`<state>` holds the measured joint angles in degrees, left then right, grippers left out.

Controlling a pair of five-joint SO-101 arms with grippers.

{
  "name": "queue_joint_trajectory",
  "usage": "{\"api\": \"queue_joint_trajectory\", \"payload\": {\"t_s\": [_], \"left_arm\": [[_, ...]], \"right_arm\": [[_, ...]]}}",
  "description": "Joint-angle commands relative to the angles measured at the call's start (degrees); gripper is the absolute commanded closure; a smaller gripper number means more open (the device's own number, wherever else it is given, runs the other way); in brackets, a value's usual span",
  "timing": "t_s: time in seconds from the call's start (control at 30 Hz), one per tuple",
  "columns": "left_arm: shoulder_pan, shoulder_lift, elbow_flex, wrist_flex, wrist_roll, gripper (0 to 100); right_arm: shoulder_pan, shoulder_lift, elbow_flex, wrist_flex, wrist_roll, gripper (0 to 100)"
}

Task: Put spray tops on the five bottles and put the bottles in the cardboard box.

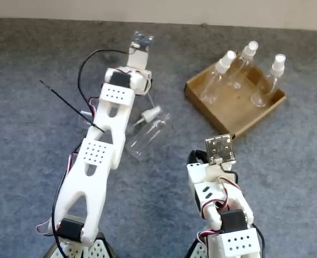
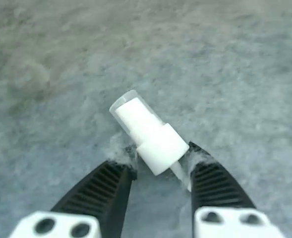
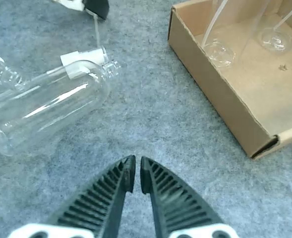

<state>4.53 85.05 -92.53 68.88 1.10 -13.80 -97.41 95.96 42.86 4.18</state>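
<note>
Spray top (image 2: 150,133) sits clamped in left claw (image 2: 160,157) (right claw (image 3: 137,161) closed).

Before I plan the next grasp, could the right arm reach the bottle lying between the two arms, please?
Probably yes: the bottle lies on open carpet just ahead of the shut right hand, nothing between them; the left hand holds a spray top beyond it.

A white plastic spray top (image 2: 153,136) with a clear cap over its nozzle sits clamped at its collar between the two black ribbed fingers (image 2: 108,186) of the left gripper (image 2: 160,158). Its thin clear tube (image 2: 180,176) runs back between them. Grey fuzzy carpet (image 2: 225,59) lies beneath.
</note>
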Motion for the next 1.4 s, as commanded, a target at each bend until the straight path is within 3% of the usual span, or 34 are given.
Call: {"api": "queue_joint_trajectory", "payload": {"t_s": [0.0,0.67,1.2,1.37], "left_arm": [[-3.47,-4.0,-2.77,5.8,0.18,93],[-9.89,-15.34,-2.77,30.24,0.09,93],[-19.56,-19.65,-2.77,30.59,0.0,93],[-22.81,-18.86,-2.42,30.86,-7.74,93]], "right_arm": [[-0.57,-0.66,3.03,-1.19,-0.09,97.4],[-0.75,-0.66,3.03,-1.19,-0.09,97.4],[-0.75,-0.66,3.03,-1.19,-0.09,97.4],[-0.75,-0.66,3.03,-1.19,-0.09,97.4]]}}
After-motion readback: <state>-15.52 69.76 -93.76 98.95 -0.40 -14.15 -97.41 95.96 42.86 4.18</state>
